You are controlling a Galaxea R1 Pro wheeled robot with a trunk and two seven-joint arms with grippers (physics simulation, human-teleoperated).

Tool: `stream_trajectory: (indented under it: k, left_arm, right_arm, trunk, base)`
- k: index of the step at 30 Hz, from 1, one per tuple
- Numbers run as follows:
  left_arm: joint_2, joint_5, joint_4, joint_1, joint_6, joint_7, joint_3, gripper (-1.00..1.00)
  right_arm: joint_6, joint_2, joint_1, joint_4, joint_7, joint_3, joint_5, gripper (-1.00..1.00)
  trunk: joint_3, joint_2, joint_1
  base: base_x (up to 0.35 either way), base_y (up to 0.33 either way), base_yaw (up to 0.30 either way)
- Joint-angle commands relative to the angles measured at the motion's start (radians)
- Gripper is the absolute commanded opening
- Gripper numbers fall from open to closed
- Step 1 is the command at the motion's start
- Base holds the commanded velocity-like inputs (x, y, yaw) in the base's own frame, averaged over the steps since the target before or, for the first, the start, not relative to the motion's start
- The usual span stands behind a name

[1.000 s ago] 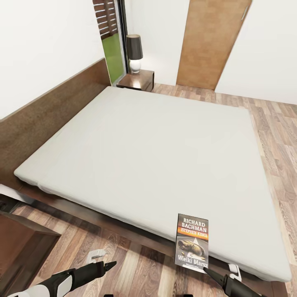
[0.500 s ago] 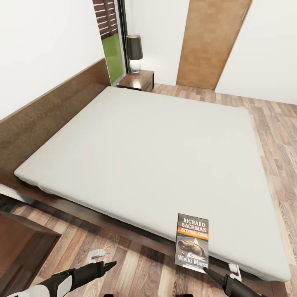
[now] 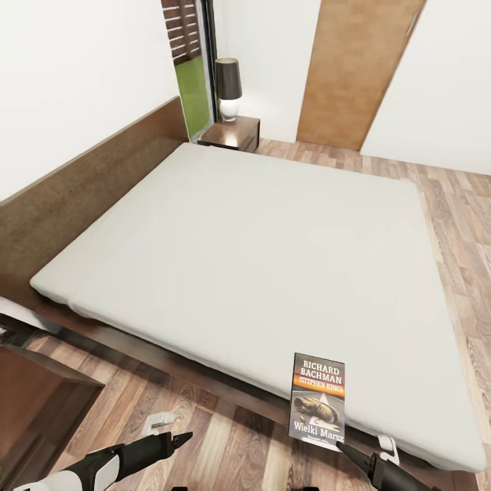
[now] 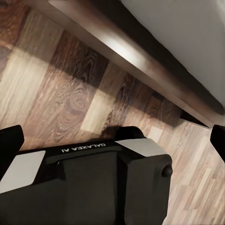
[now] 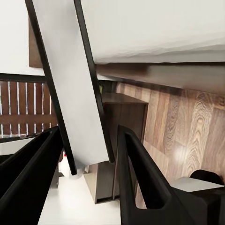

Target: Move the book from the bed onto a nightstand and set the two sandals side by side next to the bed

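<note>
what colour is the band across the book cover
Orange, with white lettering, on the book; clearest in the head view.

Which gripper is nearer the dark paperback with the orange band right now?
The right gripper: its tips meet the dark paperback with the orange band at its lower edge. The left gripper points over the wood floor, well off to the book's left.

The brown wood-plank floor (image 4: 70, 84) spreads below the left arm's black-and-white wrist housing (image 4: 89, 183), lettered "GALAXEA AI". A dark brown wooden bed frame (image 4: 140, 61) crosses diagonally, with off-white mattress (image 4: 187, 33) beyond. Two black fingers (image 4: 9, 145) stand wide apart.
</note>
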Motion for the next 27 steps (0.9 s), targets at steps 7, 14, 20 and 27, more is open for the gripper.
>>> stream_trajectory:
  k: [7,14,20,27]
  left_arm:
    - [0.000,0.010,0.000,0.000,0.003,-0.002,-0.009,1.00]
    - [0.000,0.010,0.000,0.000,0.003,-0.002,-0.009,1.00]
    - [0.000,0.009,0.000,0.000,0.003,-0.002,-0.009,1.00]
    - [0.000,0.010,0.000,0.000,0.003,-0.002,-0.009,1.00]
  right_arm:
    - [0.009,0.000,0.000,0.000,0.003,-0.002,-0.001,-1.00]
    - [0.009,0.000,0.000,0.000,0.003,-0.002,-0.001,-1.00]
    - [0.009,0.000,0.000,0.000,0.001,-0.002,-0.001,-1.00]
    - [0.009,0.000,0.000,0.000,-0.002,-0.002,-0.001,-1.00]
  trunk:
    - [0.005,-0.001,0.000]
    - [0.007,-0.001,0.000]
    - [0.007,-0.001,0.000]
    - [0.007,-0.001,0.000]
  base:
    - [0.000,0.000,0.223]
    - [0.000,0.000,0.130]
    - [0.000,0.000,0.230]
    - [0.000,0.000,0.260]
